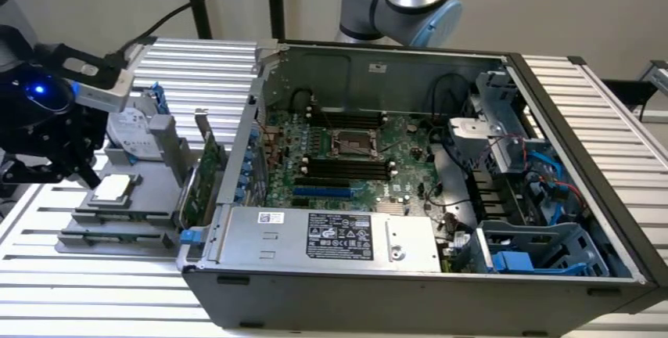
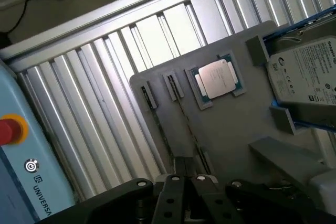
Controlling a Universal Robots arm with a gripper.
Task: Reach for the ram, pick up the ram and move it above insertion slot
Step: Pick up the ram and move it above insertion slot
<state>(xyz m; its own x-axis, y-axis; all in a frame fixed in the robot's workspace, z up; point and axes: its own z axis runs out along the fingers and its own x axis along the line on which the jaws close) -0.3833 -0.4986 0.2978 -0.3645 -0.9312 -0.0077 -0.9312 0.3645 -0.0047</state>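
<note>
Two thin ram sticks stand on edge in a grey fixture plate (image 2: 231, 129). In the wrist view they run as narrow lines: one ram stick (image 2: 188, 124) leads toward my gripper, the other ram stick (image 2: 159, 124) lies beside it. In the exterior view the ram (image 1: 120, 217) sits low at the left, outside the computer case. My gripper (image 1: 47, 172) hovers above and a little to the left of that fixture. The wrist view has my gripper (image 2: 190, 176) open by a narrow gap, holding nothing. The black insertion slots (image 1: 345, 170) lie on the motherboard inside the case.
On the same fixture are a silver processor (image 2: 215, 80), a hard drive in a blue frame (image 2: 307, 72) and an upright green expansion card (image 1: 209, 174). The open case's left wall (image 1: 246, 158) rises between fixture and motherboard. A pendant with a red button (image 2: 8, 129) lies nearby.
</note>
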